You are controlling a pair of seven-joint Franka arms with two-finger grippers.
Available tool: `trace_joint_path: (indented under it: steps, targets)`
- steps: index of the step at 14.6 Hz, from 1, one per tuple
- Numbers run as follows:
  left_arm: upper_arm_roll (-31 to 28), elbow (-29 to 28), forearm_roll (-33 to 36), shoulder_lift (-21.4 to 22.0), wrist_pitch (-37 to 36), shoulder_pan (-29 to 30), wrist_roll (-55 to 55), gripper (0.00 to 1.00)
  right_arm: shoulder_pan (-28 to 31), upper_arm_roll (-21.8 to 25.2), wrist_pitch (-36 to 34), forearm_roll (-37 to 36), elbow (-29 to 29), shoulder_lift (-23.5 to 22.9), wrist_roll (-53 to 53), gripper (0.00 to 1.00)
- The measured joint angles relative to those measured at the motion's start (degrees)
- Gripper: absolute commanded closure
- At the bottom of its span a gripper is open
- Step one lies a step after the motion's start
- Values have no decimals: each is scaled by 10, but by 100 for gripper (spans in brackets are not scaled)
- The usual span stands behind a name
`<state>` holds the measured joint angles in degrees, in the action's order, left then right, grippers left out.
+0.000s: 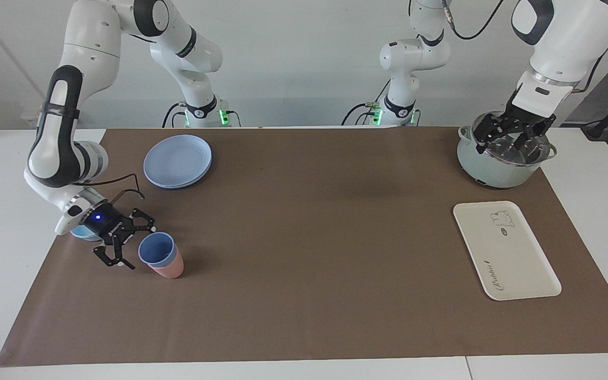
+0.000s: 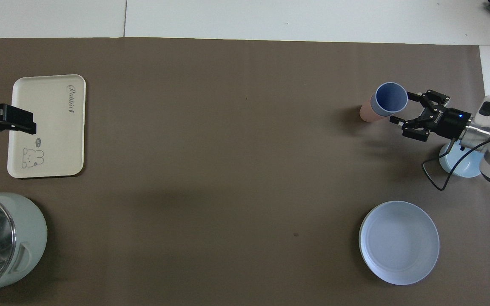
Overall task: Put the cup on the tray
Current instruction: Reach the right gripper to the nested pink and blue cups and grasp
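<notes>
Still at the approach step, nothing grasped yet. Right gripper (image 1: 120, 252), fingers spread and holding nothing, low over the brown paper mat (image 1: 304, 295) just beside the small periwinkle-blue plastic tumbler (image 1: 156, 250), matte, handleless, slightly tapered. Nested mouth-up inside the salmon-pink tumbler (image 1: 169, 268) of similar size, toward the right arm's end of the table, well apart from the flat cream-white rectangular tray (image 1: 515, 264) with rounded corners, a bear drawing and cursive lettering, lying toward the left arm's end. Next, probably: straddle the thin blue rim, close, lift straight up so as to slip the smooth cup free of the pink one, then carry across the table. Risk of dragging both tumblers up together, judging by the snug nesting. Left gripper (image 1: 515, 138) waiting over the tray, near the pale green pot (image 1: 488, 169) with its glass lid, fingers apparently spread. Also present: round blue plates (image 1: 177, 161), stacked, nearer the robots, and a low light-blue bowl (image 2: 462, 163) half hidden under the right wrist.
</notes>
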<state>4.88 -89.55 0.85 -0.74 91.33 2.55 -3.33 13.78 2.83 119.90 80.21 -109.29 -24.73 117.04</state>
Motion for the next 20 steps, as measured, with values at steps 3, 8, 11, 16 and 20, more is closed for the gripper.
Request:
trace_joint_path:
  steps: [3,8,11,16,20]
  targets:
    - [0,0,0,0,0,0,0,0,-2,0,1,1,0,-4,0,0]
    - [0,0,0,0,0,0,0,0,-6,0,7,8,-2,-7,7,0]
    - [0,0,0,0,0,0,0,0,-15,0,10,31,-4,-8,18,0]
    - [0,0,0,0,0,0,0,0,-26,0,20,41,-5,-9,21,0]
    - [0,0,0,0,0,0,0,0,-32,0,20,45,-11,-9,36,0]
